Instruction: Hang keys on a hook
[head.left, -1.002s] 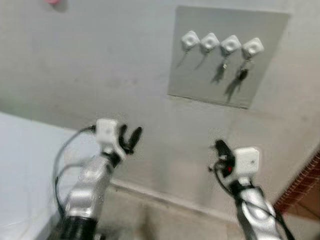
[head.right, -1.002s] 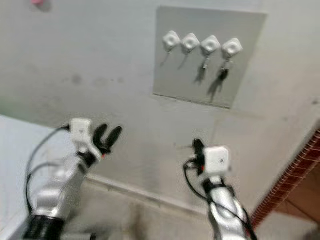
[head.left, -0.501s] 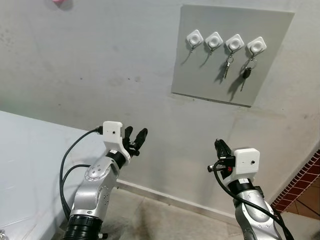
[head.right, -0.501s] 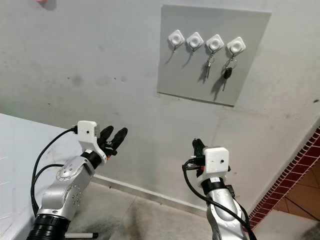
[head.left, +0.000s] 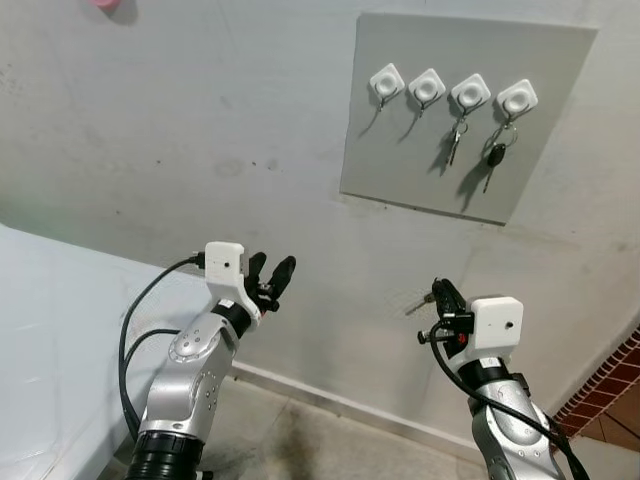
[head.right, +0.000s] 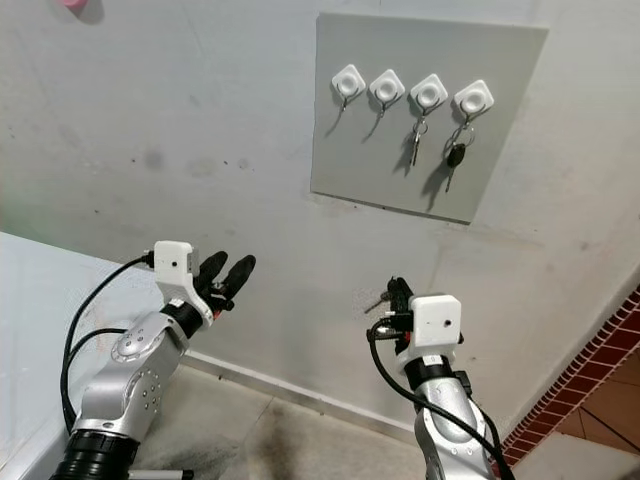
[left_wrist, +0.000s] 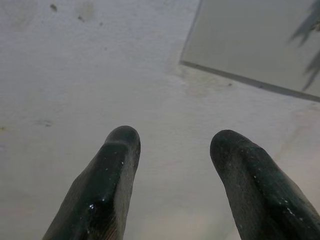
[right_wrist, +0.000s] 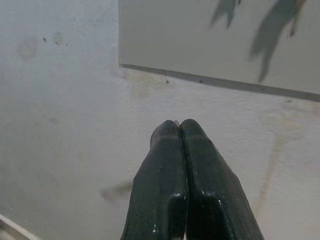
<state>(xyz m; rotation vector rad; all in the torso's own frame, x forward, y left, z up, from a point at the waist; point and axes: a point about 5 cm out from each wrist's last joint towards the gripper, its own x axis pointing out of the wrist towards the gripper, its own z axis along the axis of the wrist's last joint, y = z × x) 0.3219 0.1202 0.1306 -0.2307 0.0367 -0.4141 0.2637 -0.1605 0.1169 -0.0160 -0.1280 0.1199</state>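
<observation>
A grey board (head.left: 420, 170) on the wall carries a row of white hooks. The two left hooks (head.left: 385, 80) (head.left: 427, 86) are bare. A silver key (head.left: 455, 135) hangs from the third hook, and a black-headed key (head.left: 494, 155) from the rightmost. Below the board, my right gripper (head.left: 440, 292) is shut, pointing up at the wall. A small metal key (head.left: 416, 300) sticks out from its fingers toward the left. In the right wrist view the fingertips (right_wrist: 170, 131) press together under the board's lower edge. My left gripper (head.left: 270, 272) is open and holds nothing, left of and below the board.
A white tabletop (head.left: 50, 330) lies at my lower left. A red brick surface (head.left: 610, 390) shows at the lower right corner. A pale skirting strip (head.left: 330, 395) runs along the foot of the wall. A pink object (head.left: 103, 5) sits high on the wall, far left.
The view has steadied and shifted slightly. A small key now shows sticking out beside my right gripper. Both arms have kept nearly the same pose.
</observation>
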